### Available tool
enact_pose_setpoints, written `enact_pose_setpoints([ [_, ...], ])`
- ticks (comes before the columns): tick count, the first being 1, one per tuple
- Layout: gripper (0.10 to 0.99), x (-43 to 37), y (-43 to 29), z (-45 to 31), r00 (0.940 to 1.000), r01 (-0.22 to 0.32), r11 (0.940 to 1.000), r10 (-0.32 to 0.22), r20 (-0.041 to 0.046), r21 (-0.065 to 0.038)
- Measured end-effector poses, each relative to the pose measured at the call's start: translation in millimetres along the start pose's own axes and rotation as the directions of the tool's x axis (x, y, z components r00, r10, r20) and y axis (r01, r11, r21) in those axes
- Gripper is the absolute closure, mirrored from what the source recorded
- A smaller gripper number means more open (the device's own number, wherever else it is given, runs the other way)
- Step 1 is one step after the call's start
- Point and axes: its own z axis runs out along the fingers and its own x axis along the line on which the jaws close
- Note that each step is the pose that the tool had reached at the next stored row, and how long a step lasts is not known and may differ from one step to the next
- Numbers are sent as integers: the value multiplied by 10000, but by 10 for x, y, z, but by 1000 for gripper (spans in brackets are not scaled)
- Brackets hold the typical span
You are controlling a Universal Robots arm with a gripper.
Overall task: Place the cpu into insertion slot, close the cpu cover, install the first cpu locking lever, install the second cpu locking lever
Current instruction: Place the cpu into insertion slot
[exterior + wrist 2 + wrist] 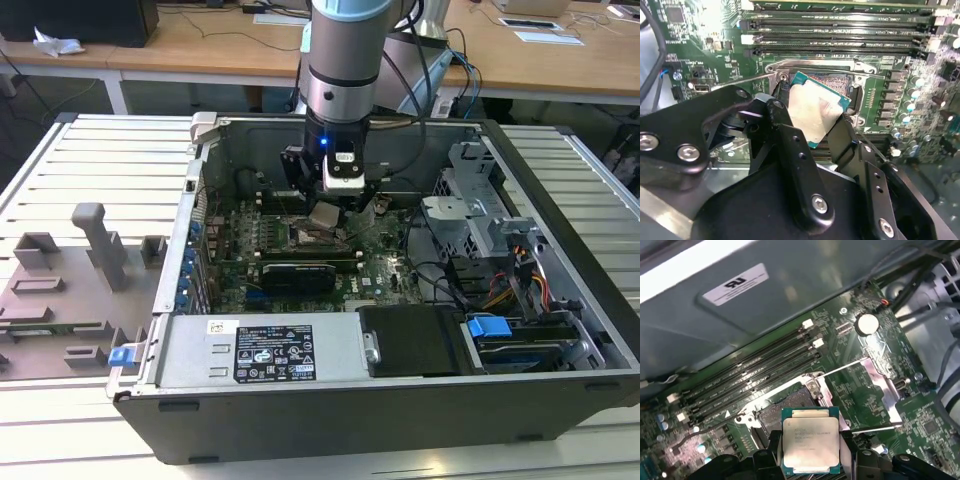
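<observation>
Fingers (790, 145) of the gripper (812, 117) are clamped on two opposite edges of the cpu (815, 112), its silver top showing between them in both wrist views (810, 442). In the exterior view the gripper (330, 210) hangs inside the case (300, 415), over the middle of the motherboard (385, 265). The cpu (325, 216) is held just above the slot (782, 407), not seated; the slot's dark pin field lies bare (837, 80). The cover (882, 382) is swung open beside the slot, with a thin lever (840, 369) along its edge. Memory slots (755, 370) run just beyond the slot.
</observation>
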Motion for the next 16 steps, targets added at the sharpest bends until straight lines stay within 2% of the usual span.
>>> enact_pose_setpoints([
  [5,541,0,0,6,9965,-841,9965,841,33,20],
  [9,541,0,0,10,9896,-1441,9896,1441,48,19],
  [11,541,0,0,12,9812,-1927,9812,1927,58,13],
  [14,541,0,0,14,9736,-2283,9736,2283,64,9],
  [16,541,0,0,16,9620,-2731,9620,2731,73,3],
])
